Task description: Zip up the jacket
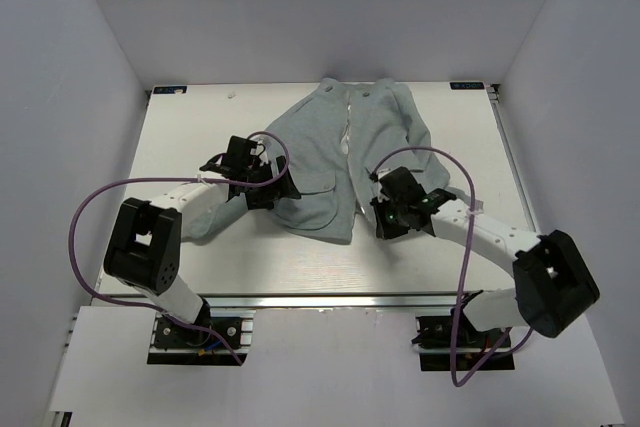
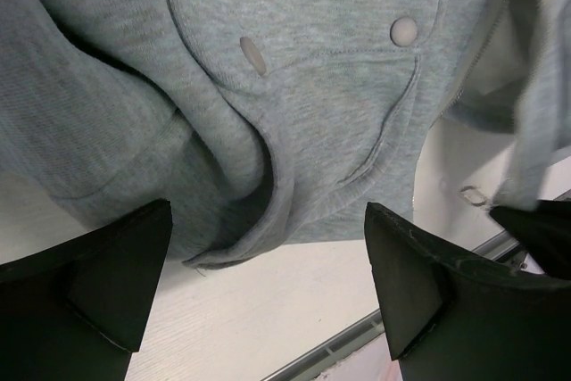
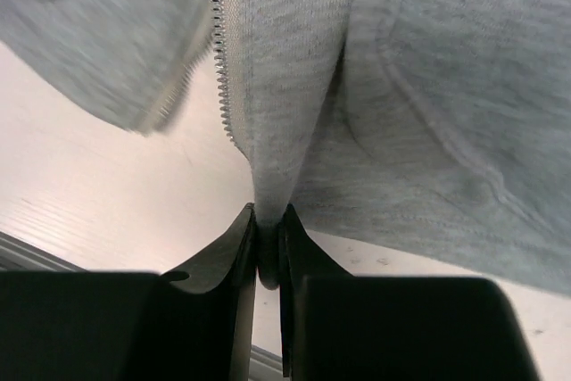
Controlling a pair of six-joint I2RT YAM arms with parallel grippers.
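From my station I see one white table [image 1: 300,267] walled on three sides, with two small dark tags [image 1: 170,90] at its far corners. They may carry print, but it is too small for me to read.

One light grey jacket [image 1: 340,147] lies on the middle of the table, collar away from the arm bases and front lying open, showing paler lining down the centre. I can read no brand or writing on it.

Two arms reach in, one on each side of the hem. The left gripper [image 2: 266,247] is spread wide and grasps nothing. The jacket's lower edge sits just ahead of its two dark fingers, with bare table between them. The right gripper [image 3: 268,220] is clenched on a fold of the jacket's front edge at the hem, right beside the zipper [image 3: 219,51], whose teeth run up from the pinch.

The left wrist view shows one pocket flap [image 2: 339,113] and two pale snaps [image 2: 403,31].
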